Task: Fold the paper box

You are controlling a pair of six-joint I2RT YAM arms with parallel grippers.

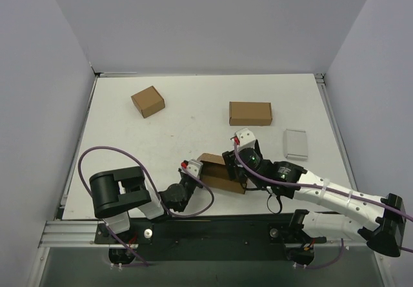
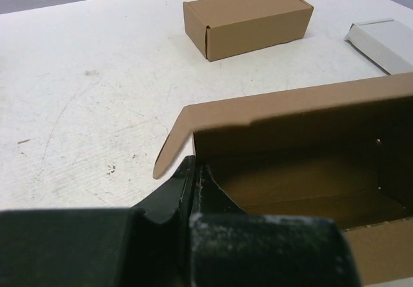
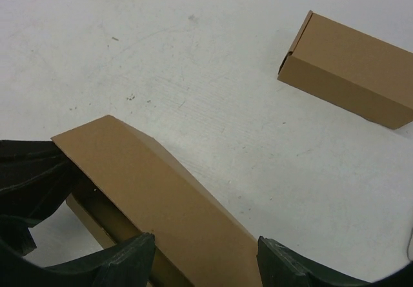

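Note:
The paper box [image 1: 219,175] lies near the table's front edge, open, with its lid panel raised. In the left wrist view its dark inside [image 2: 303,171] shows and a side flap [image 2: 171,145] sticks out to the left. My left gripper [image 1: 197,171] is at the box's left end, and its fingers [image 2: 193,187] are shut on the end wall's edge. My right gripper [image 1: 236,172] is open over the box's right part. In the right wrist view its fingertips [image 3: 132,251] straddle the slanted lid panel [image 3: 168,197] without pressing it.
A closed oblong brown box [image 1: 250,113] lies behind, also in the left wrist view [image 2: 248,19] and the right wrist view [image 3: 352,68]. A squarish brown carton [image 1: 148,101] sits at back left. A pale grey case [image 1: 296,143] lies to the right.

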